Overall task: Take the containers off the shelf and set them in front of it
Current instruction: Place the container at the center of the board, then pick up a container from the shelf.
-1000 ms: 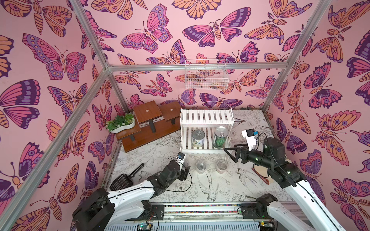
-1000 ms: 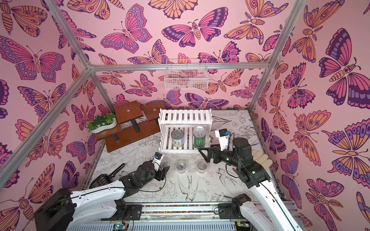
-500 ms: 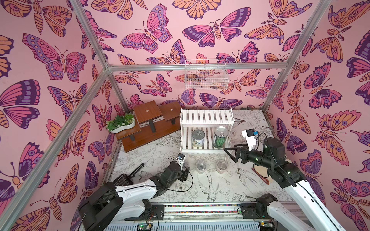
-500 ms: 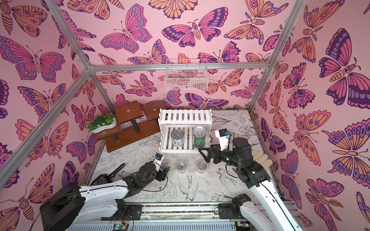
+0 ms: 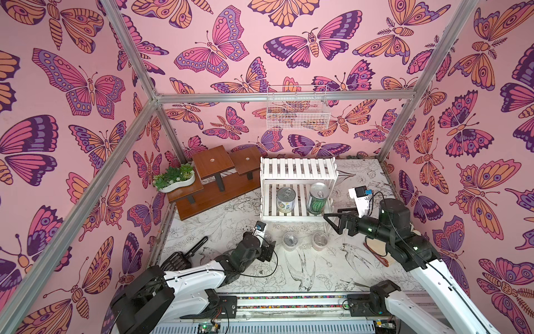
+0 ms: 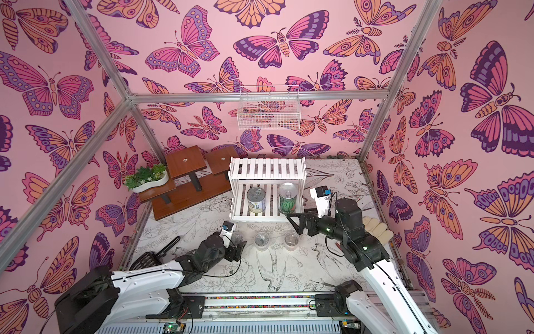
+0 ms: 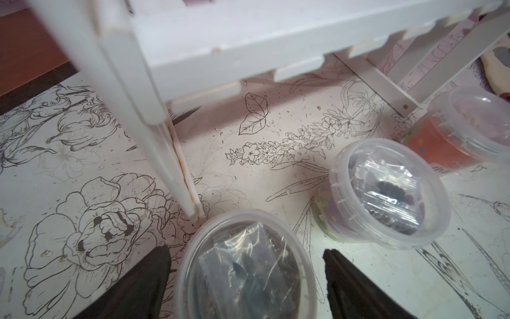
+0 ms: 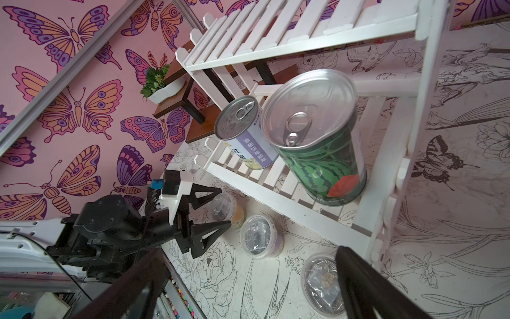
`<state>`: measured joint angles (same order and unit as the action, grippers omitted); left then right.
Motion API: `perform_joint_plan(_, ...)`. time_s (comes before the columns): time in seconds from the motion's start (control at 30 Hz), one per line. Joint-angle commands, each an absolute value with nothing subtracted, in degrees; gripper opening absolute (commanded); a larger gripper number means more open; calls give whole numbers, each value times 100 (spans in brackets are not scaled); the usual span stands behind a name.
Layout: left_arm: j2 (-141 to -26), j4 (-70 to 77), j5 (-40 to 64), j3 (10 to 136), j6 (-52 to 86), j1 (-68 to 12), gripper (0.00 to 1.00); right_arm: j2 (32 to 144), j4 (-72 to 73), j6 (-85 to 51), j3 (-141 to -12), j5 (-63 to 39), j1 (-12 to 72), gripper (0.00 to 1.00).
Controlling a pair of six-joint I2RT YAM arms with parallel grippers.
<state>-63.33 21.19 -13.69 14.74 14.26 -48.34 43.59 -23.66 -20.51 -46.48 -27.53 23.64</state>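
The white slatted shelf point(image 5: 297, 173) carries two cans on its lower tier: a pale-labelled one point(image 5: 286, 199) and a green-striped one point(image 5: 317, 199). Three clear lidded tubs stand on the floor in front of it: a yellow one point(image 8: 225, 207), a purple one point(image 5: 289, 240) and an orange one point(image 5: 319, 240). My left gripper point(image 7: 245, 250) is open, with a gap between each finger and the yellow tub point(image 7: 245, 265). My right gripper point(image 5: 332, 221) hangs open and empty by the shelf's right front post, just in front of the green-striped can point(image 8: 320, 143).
A brown stepped stand point(image 5: 219, 179) with a white planter point(image 5: 174, 180) sits left of the shelf. A wire basket point(image 5: 297, 112) hangs on the back wall. A black scoop point(image 5: 185, 254) lies at the left wall, and a wooden tool point(image 5: 375, 254) lies under my right arm.
My left gripper's jaws have spread wider and stand clear of the yellow tub on the floor. The right arm has not moved.
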Motion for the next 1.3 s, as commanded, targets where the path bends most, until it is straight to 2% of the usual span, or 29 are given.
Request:
perform_joint_plan(0.0,-6015,1851,-1590,1490,1468,-4816,97,4512,-2418,-1823,-4788,-2529,2338,99)
perform_joint_plan(0.23,-5456,977,-1556,1839,1416,-4816,100,4834,-2321,-1548,-4937,-2010,2492,99)
perform_joint_plan(0.57,-4963,-520,-1285,2791,1494,-4808,100,5428,-2153,-887,-5142,-543,3390,99)
perform_joint_plan(0.73,-4774,-1044,-1391,3210,1448,-4808,100,5611,-1846,-829,-5103,-82,3524,99)
perform_joint_plan(0.97,-4829,-1757,-1459,3977,1283,-4701,100,5876,-1448,-835,-5166,210,3624,99)
perform_joint_plan(1.27,-4896,-1934,-891,4306,1265,-4216,100,6379,-1062,-607,-5408,567,3840,99)
